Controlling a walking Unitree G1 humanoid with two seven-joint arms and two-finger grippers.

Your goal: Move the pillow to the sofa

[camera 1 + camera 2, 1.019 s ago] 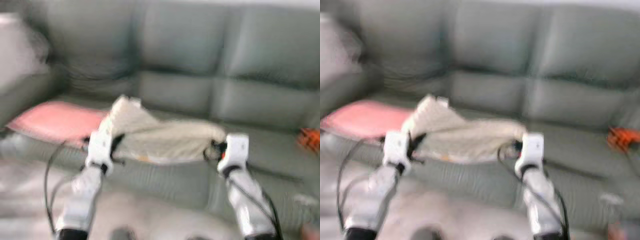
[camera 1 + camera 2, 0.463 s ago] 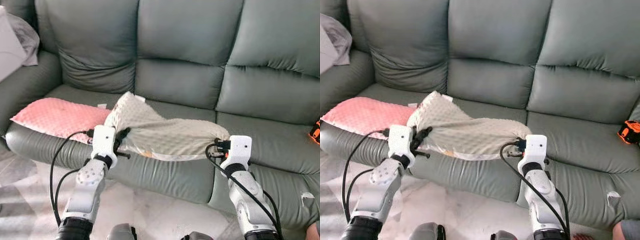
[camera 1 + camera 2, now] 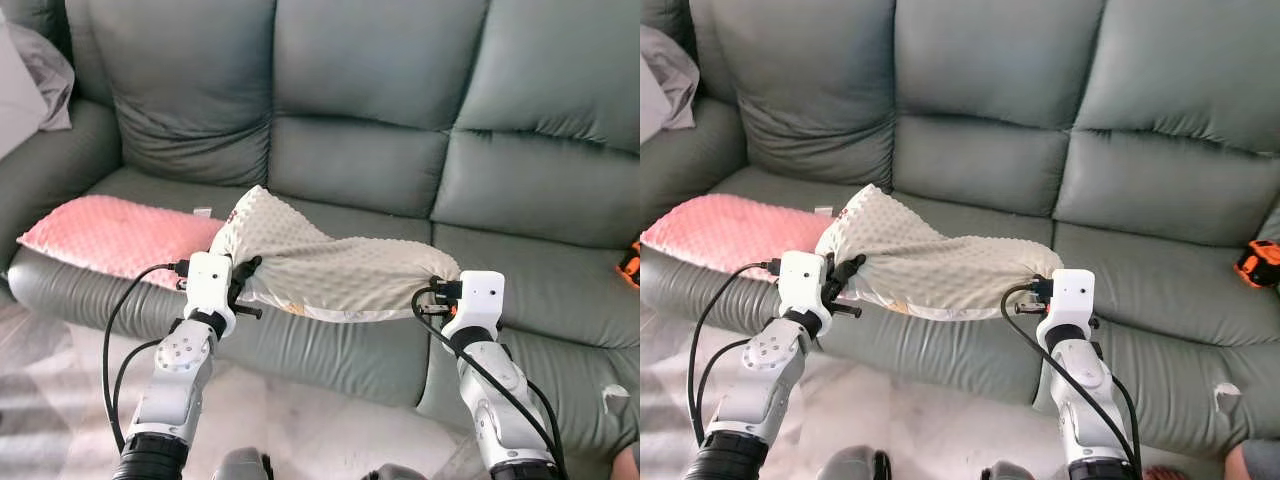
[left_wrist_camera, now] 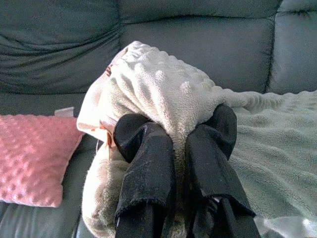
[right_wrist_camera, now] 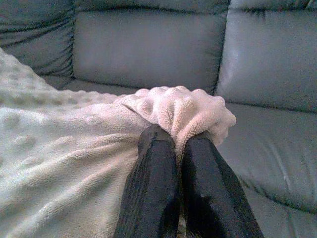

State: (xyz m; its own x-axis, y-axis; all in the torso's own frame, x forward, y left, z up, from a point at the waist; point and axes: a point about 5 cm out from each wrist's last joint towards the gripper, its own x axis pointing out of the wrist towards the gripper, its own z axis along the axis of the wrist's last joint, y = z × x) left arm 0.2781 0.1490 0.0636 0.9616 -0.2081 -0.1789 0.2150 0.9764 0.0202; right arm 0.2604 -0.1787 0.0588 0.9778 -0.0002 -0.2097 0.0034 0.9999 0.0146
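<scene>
The grey-green leather sofa (image 3: 380, 150) spans the head views, three seats wide, with its front edge directly ahead of the robot. A pink dimpled pillow (image 3: 115, 235) lies flat on the left seat, reaching the seat's front edge. A grey cloth (image 3: 45, 70) is draped over the sofa's left armrest. An orange and black object (image 3: 1255, 262) rests on the right seat; what it is cannot be told.

The task item, a cream dimpled pillow (image 3: 335, 265), is suspended between the two arms above the front edge of the middle seat, its left end raised into a peak and just beside the pink pillow. Whether its underside touches the seat cannot be determined.

The left gripper (image 4: 173, 144) has both black fingers pressed nearly together, pinching a bunched fold at the pillow's left end. The right gripper (image 5: 176, 148) is likewise almost fully closed, its fingers clamping a gathered corner of the right end.

Progress assessment: transport appears essentially finished, as the pillow is already over the seat cushion. Remaining steps, as judged: lower the pillow fully onto the middle seat, release both grips, and withdraw the arms. Placement slightly further back would reduce the risk of the pillow sliding off the rounded front edge.
</scene>
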